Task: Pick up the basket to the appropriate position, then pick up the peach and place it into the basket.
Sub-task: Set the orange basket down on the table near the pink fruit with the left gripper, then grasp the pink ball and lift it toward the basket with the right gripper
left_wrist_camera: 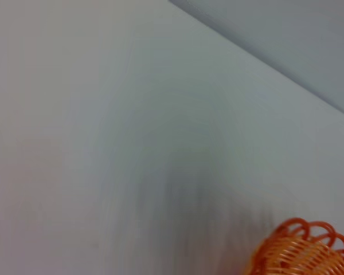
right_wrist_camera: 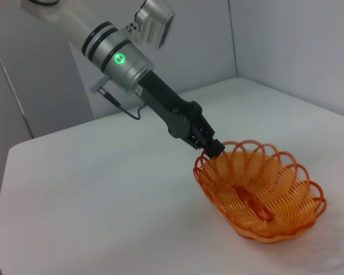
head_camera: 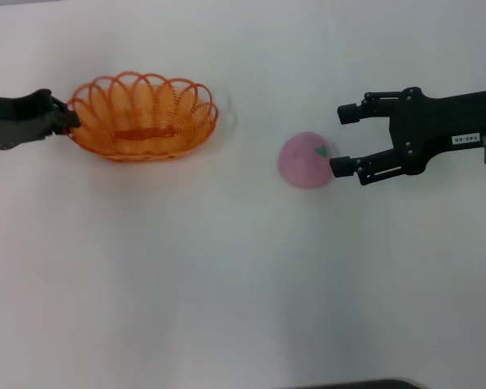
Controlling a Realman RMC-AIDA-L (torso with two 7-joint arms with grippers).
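The orange wire basket is at the table's far left. My left gripper is shut on the rim at the basket's left end; the right wrist view shows that grip on the basket. I cannot tell whether the basket rests on the table or hangs just above it. A part of its rim shows in the left wrist view. The pink peach, green mark on top, lies right of centre. My right gripper is open and empty just right of the peach, with its near finger by the fruit's side.
The white table spreads around both things. A grey wall stands behind the table's far edge. A dark edge shows at the front of the head view.
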